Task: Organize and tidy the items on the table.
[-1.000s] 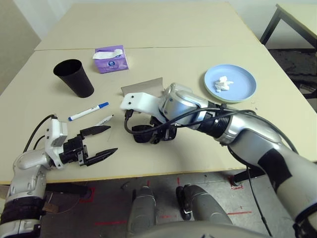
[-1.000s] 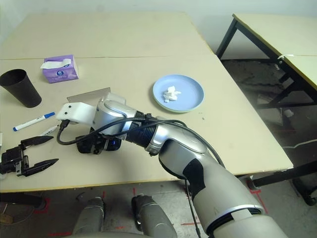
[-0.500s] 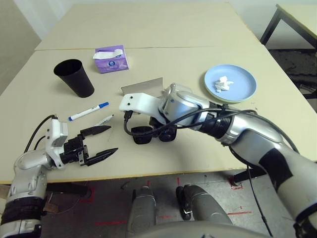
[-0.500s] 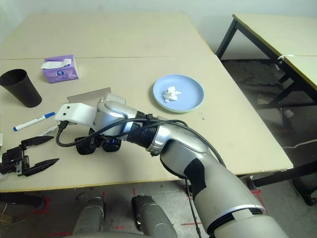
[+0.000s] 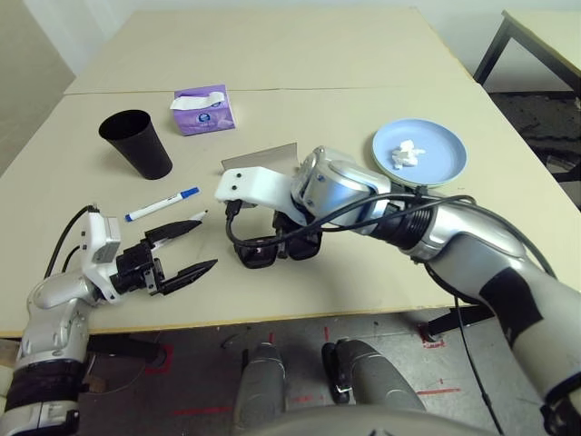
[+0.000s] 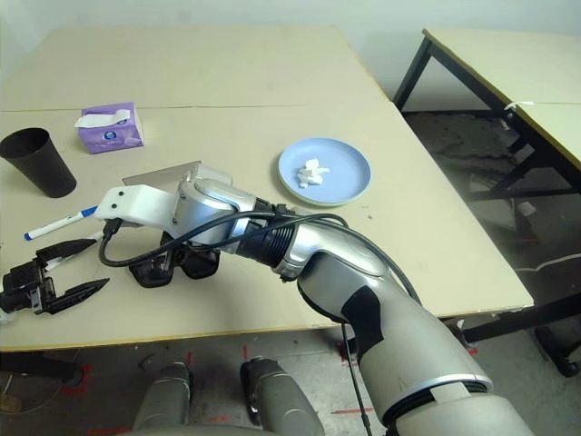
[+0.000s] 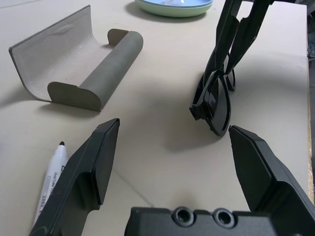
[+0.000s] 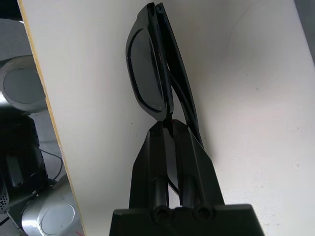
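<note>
Sunglasses (image 5: 272, 250), black and folded, sit near the front of the table (image 5: 363, 54), clamped in the right gripper (image 8: 170, 129). The right wrist view shows the two black fingers closed tight on the frame at the bridge, one lens jutting beyond the fingertips. The left wrist view shows them from the side, pinched from above, with their lower rim at the tabletop; I cannot tell whether it touches. The same view shows the grey glasses case (image 7: 78, 64) lying open just behind them; in the head views the right arm hides most of it. The left gripper (image 5: 186, 247) hovers beside the sunglasses with its fingers spread wide, holding nothing. One white pen (image 7: 51, 177) lies by its finger, another with a blue cap (image 5: 162, 203) just beyond. Further back stand the black cup (image 5: 136, 141) and purple tissue box (image 5: 204, 107). To the right, crumpled tissue (image 5: 404, 153) rests on a pale blue plate (image 5: 445, 159) stacked on a green plate (image 7: 167, 10).
</note>
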